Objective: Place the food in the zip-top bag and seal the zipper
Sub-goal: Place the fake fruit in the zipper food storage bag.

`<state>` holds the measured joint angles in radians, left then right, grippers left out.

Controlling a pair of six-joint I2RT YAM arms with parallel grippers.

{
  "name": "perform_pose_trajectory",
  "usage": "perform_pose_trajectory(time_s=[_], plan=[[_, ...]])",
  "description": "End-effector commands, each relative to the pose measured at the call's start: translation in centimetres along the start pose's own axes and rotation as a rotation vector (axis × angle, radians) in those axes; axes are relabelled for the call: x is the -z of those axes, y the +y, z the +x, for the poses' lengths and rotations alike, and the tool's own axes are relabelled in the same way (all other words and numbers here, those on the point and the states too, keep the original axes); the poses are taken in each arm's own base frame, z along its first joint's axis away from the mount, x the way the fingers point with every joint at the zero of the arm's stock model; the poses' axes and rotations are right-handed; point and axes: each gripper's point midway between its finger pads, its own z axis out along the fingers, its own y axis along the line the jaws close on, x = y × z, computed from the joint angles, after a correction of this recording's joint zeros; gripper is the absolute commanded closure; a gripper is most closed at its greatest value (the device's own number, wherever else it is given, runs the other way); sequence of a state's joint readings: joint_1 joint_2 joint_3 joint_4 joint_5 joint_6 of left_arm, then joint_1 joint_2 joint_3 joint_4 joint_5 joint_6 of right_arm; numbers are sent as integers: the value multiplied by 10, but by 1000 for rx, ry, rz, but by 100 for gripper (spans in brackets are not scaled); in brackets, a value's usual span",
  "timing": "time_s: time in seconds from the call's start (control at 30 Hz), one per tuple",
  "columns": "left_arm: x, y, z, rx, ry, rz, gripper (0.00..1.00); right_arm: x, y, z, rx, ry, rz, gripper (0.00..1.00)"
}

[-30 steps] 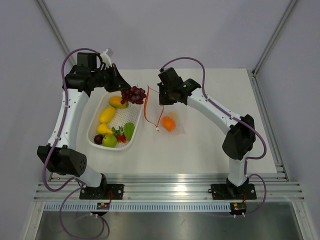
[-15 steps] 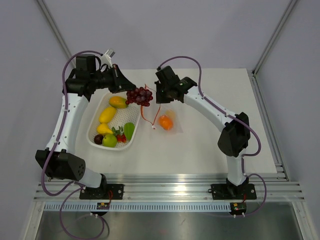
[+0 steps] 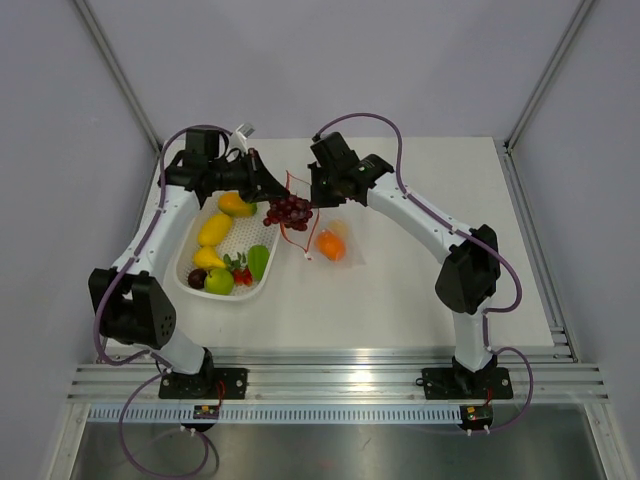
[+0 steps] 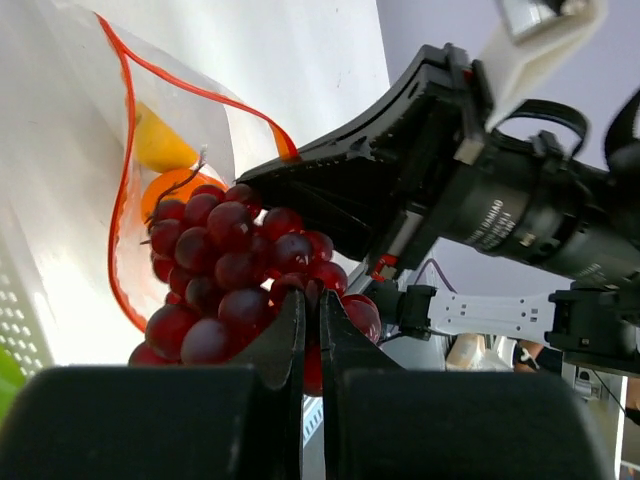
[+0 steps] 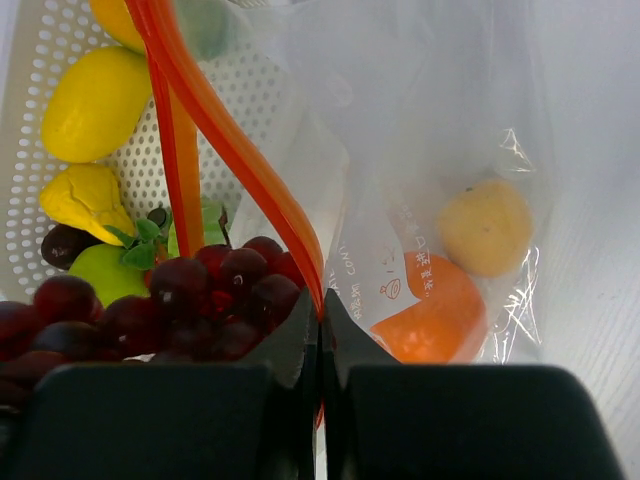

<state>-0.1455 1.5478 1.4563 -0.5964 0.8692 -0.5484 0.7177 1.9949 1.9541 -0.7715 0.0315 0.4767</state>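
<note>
At the zipper [image 5: 232, 142], right claw [image 5: 320, 328] tight; left claw [image 4: 310, 305] tight on grapes [image 4: 225, 265].

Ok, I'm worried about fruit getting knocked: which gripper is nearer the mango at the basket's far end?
Left. The left gripper, shut on the grapes, hangs just right of the mango; the right gripper pinches the zipper farther right, beyond the grapes.

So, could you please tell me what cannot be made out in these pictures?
- Top view: whether the grapes are inside the zip-top bag mouth; grapes and right gripper cover it.
- Left wrist: the grape stem, hidden by the left gripper and berries.
- Right wrist: what the pale yellow item is, blurred by plastic; the basket is cut off by the left edge.
</note>
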Motion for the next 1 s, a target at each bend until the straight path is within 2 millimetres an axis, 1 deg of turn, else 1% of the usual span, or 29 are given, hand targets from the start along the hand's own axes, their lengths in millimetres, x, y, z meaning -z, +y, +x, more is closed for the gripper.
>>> perform_pose_trajectory(time_s=[0.0, 0.03, 0.07, 0.2, 0.3, 0.37, 0.43, 0.5, 0.53, 0.6, 0.63, 0.67, 0.7, 0.73, 0.77, 0.8, 0.83, 0.87, 0.9, 0.93, 0.97], plan=[[-12, -16, -3, -63, 6, 56, 100, 19, 26, -15, -1, -56, -81, 100], [-14, -11, -6, -68, -1, 25, 100, 20, 27, -16, -1, -59, -85, 100], [-20, 0, -1, -51, 26, -7, 100, 21, 27, -17, -2, -62, -84, 100], [-35, 9, 5, -37, 57, -38, 100, 27, 31, -20, 0, -73, -95, 100], [-41, 17, 1, -47, 50, -101, 100, 31, 33, -20, 5, -75, -99, 100], [-41, 21, -3, -54, 40, -138, 100, 35, 33, -20, 7, -78, -102, 100], [-42, 31, -7, -53, 24, -190, 100, 40, 33, -20, 7, -83, -105, 100], [-43, 32, -10, -57, 19, -210, 100, 43, 35, -23, 7, -92, -111, 100], [-47, 38, -9, -45, 29, -225, 100, 45, 36, -23, 8, -96, -114, 100], [-54, 38, -9, -47, 32, -236, 100, 47, 37, -26, 6, -105, -120, 100], [-59, 44, -9, -44, 34, -261, 100, 48, 42, -23, 10, -91, -143, 100], [-66, 42, -5, -56, 48, -269, 100, 48, 41, -23, 9, -90, -143, 100], [-69, 43, -3, -59, 56, -284, 94, 48, 42, -23, 10, -90, -144, 100], [-71, 41, -6, -72, 52, -297, 89, 48, 43, -22, 12, -89, -145, 100], [-76, 45, 1, -71, 85, -313, 80, 48, 43, -22, 14, -90, -145, 100], [-76, 45, 2, -73, 89, -321, 58, 47, 40, -21, 13, -88, -135, 100], [-75, 45, 2, -76, 89, -327, 51, 47, 39, -21, 14, -89, -132, 100], [-70, 41, 1, -90, 80, -325, 43, 47, 38, -20, 14, -89, -125, 100], [-66, 37, -1, -105, 70, -328, 33, 45, 36, -17, 15, -81, -120, 100], [-60, 37, -2, -112, 63, -350, 31, 45, 35, -17, 17, -79, -119, 100], [-54, 28, -7, -145, 51, -341, 30, 45, 35, -16, 20, -76, -117, 100]])
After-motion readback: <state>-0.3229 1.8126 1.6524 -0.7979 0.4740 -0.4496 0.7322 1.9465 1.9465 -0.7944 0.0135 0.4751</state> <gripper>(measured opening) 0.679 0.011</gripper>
